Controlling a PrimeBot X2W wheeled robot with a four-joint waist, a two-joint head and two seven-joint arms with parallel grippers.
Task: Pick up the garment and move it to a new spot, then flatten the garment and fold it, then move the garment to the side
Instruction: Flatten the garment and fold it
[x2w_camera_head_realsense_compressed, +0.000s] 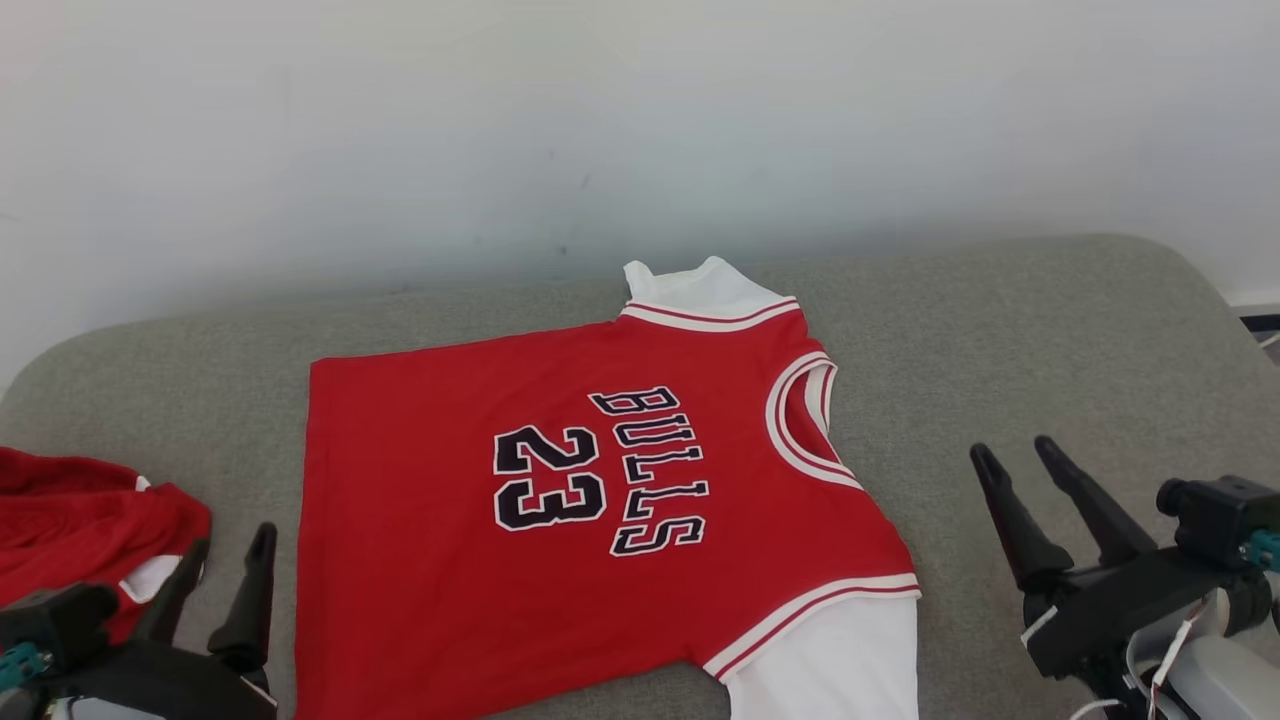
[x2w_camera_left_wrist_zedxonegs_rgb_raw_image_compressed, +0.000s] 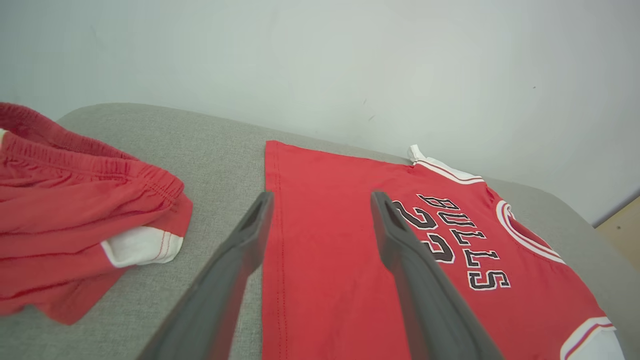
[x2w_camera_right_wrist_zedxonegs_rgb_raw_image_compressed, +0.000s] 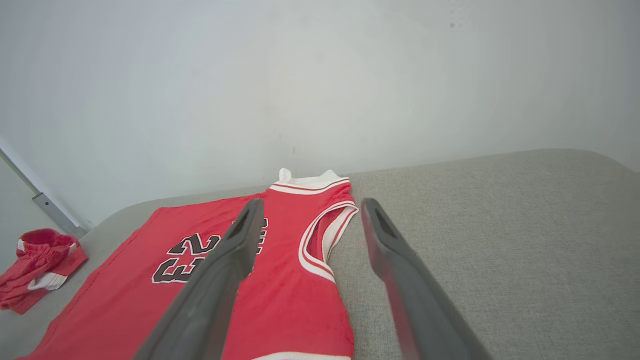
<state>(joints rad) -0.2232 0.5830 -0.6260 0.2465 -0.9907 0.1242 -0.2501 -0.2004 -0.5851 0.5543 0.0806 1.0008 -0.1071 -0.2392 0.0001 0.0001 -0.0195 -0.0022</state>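
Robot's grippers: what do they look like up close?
The left gripper and right gripper each have two long dark grey fingers tapering to points, on black bodies. The right wrist carries a small black camera with a teal part, thin white cables and a pale forearm.

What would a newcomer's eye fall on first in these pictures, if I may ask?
First the jersey, bright red with "BULLS 23" in black letters, spread flat in the middle of the grey cushion. Next a crumpled red heap of cloth with white trim at the cushion's left edge. The left pincer and right pincer wait open at the lower corners, holding nothing.
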